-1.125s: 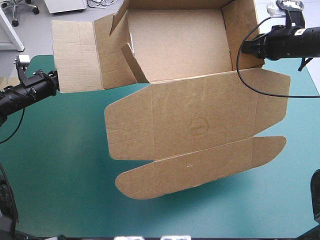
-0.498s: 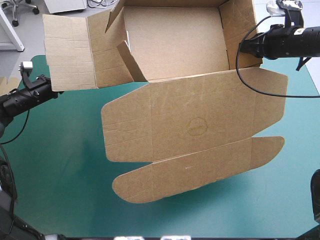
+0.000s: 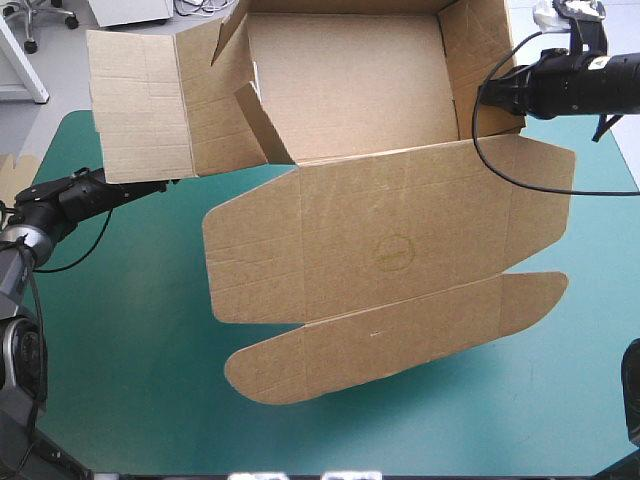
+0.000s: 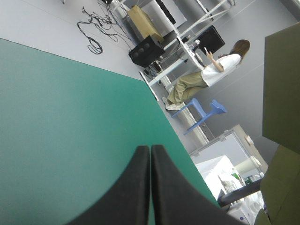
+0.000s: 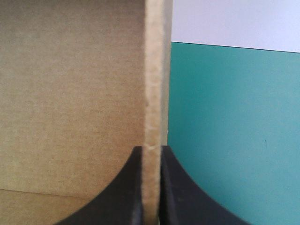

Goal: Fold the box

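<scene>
Our left hand [image 4: 150, 147] is clenched on nothing, its black fingers [image 4: 133, 187] pressed into one point over the bare teal-green cover [image 4: 56, 117], with a piece of the box [image 4: 281, 84] ahead and off to one side. Nearest us over the counter [image 3: 120, 380], the box's rounded tuck flap [image 3: 400, 335] hangs in the air, closest to the near edge and slanting toward the right edge. Past its crease we see the wide lid panel [image 3: 440, 210] held up above the middle of the counter, a faint round mark [image 3: 393, 252] pressed into it. Farther on, toward the left edge, the left hand [image 3: 152, 186] reaches in from the side, its tip just under the lower edge of the box's left flap [image 3: 140, 100], which spreads out sideways over the far left corner. We cannot tell whether the tip touches that flap. A sliver of spare board [image 3: 8, 170] shows at the left edge itself. Beyond the lid panel the tray [image 3: 350, 80] is held up at the far edge, its back and side walls up, a small inner tab [image 3: 262, 125] leaning inward near its left wall. Farthest off, by the far right corner, our right hand [image 3: 487, 95] grasps the tray's right wall [image 3: 470, 40]; along its own wrist we see the two fingers [image 5: 131, 197] pinching the wall's thin edge [image 5: 152, 93] between them, brown board to one side, cover to the other.
</scene>
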